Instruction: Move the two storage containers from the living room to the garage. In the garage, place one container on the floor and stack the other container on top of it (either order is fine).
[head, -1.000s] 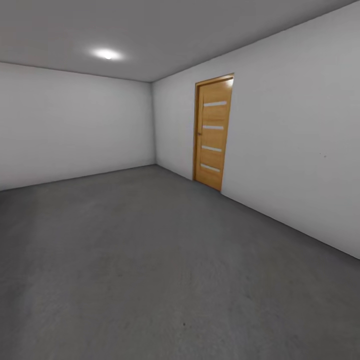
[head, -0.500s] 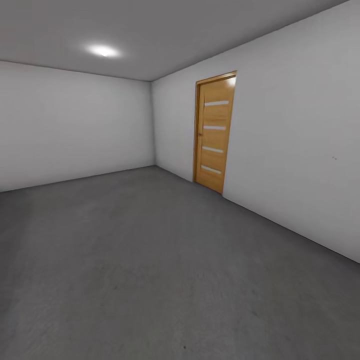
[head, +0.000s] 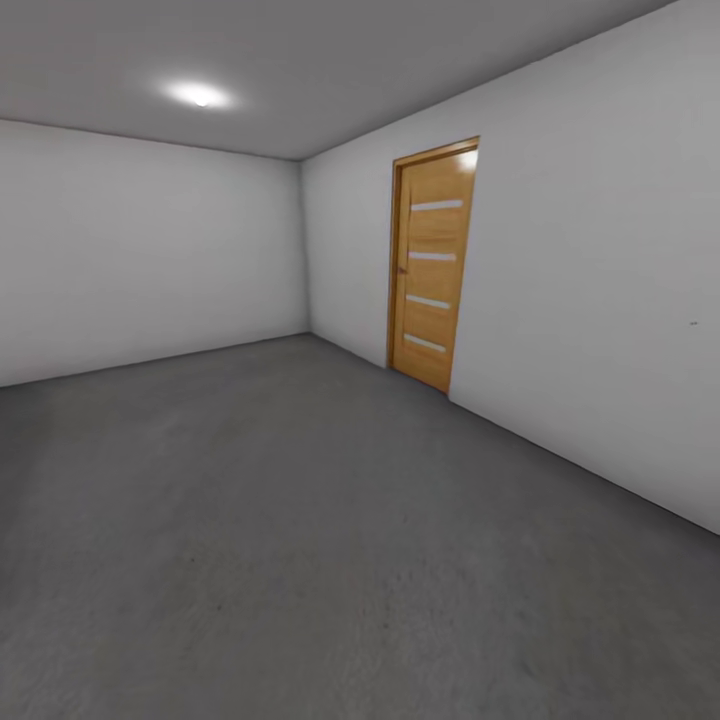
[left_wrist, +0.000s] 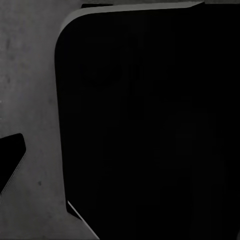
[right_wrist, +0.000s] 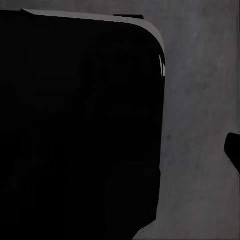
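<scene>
from my seat the head view reads, left to right: a bare grey-white wall (head: 150, 250), the room corner, then a wooden door (head: 432, 265) with pale horizontal strips set in the right-hand wall (head: 600, 300), all above the dark speckled concrete floor (head: 300, 540). this looks like the garage, but no orange bin is in front of me, so i can't say where either storage container is right now; nothing is stacked in the stretch of floor i can see. both wrist cameras look down past a big black rounded body (left_wrist: 150, 125) (right_wrist: 75, 125), probably part of the robot itself, with a strip of concrete beside it, and i cannot tell whether either claw is released or clenched. my worry from here: driving toward that door with so little view of the arms, i could clip the frame or the right wall with an elbow or the base, and if the door is shut i'd stall against it. against the earlier frames the door sits slightly larger and further right, and the ceiling light has drifted left, so the camera has rolled forward, not the room's contents.
</scene>
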